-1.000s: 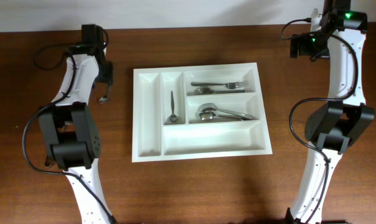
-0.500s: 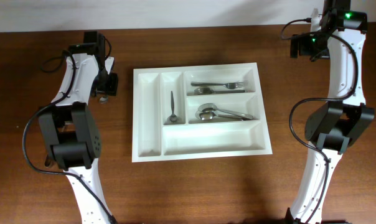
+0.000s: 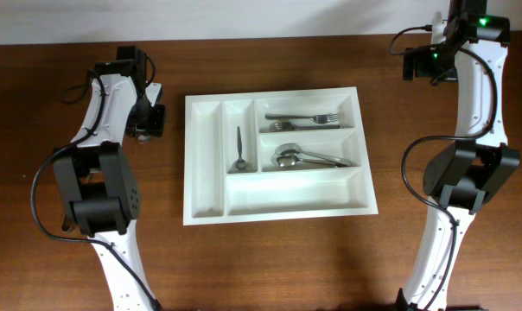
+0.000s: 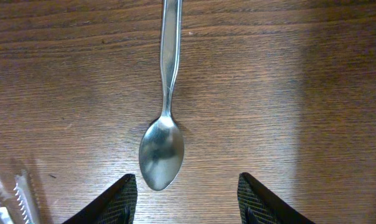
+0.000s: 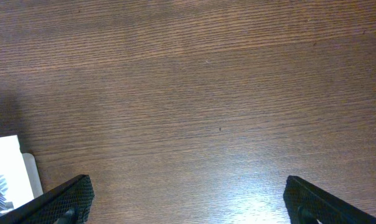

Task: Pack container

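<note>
The container (image 3: 206, 164) is a large white cutlery tray in the middle of the table. It holds a small spoon (image 3: 239, 149) in a narrow compartment, forks (image 3: 302, 120) in the far wide one and spoons (image 3: 308, 157) in the middle wide one. My left gripper (image 3: 147, 121) hovers left of the tray. In the left wrist view it is open (image 4: 191, 202) over a loose spoon (image 4: 162, 149) lying on the wood, whose bowl sits just ahead of the fingertips. My right gripper (image 3: 419, 65) is open and empty (image 5: 188, 199) at the far right, away from the tray.
The tray's left narrow compartment and near wide compartment (image 3: 296, 192) hold nothing. Some silvery cutlery ends (image 4: 14, 196) show at the lower left of the left wrist view. A tray corner (image 5: 6, 163) with fork tines shows in the right wrist view.
My left gripper has moved toward the front over the loose spoon, which it now hides in the overhead view. The right arm has not moved.
</note>
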Tool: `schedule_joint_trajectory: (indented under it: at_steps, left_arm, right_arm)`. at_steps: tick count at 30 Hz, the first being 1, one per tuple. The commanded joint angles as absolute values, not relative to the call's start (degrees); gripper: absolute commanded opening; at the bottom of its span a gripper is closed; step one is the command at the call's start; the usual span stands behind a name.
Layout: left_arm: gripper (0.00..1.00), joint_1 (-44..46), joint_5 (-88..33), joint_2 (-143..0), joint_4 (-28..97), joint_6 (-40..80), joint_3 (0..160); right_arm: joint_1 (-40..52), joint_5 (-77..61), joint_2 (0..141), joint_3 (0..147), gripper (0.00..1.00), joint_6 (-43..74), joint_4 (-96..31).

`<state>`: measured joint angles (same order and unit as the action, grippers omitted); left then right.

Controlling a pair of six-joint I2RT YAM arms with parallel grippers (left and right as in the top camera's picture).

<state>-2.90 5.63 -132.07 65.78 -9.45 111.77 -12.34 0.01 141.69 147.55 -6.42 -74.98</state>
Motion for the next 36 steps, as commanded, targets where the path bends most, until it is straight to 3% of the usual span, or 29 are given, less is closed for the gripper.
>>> schedule_joint_trajectory:
  at_steps: [1, 10, 32, 36]
  left_arm:
    - [0.54, -5.0, 3.6, -130.6, 66.0, -9.5, 112.3]
    - [0.56, -9.3, -1.3, -131.3, 65.1, -9.6, 112.3]
    - [0.60, -9.0, -3.9, -139.9, 64.1, -13.6, 111.4]
    - [0.53, -8.7, -3.9, -139.9, 63.8, -13.6, 111.4]
  right_arm:
    - [-12.4, 0.3, 140.2, 148.6, 0.98, -6.1, -75.0]
    - [-12.4, 0.3, 140.2, 148.6, 0.99, -6.1, -75.0]
    - [-12.4, 0.3, 140.2, 148.6, 0.99, -6.1, -75.0]
    - [-12.4, 0.3, 140.2, 148.6, 0.99, -6.1, -75.0]
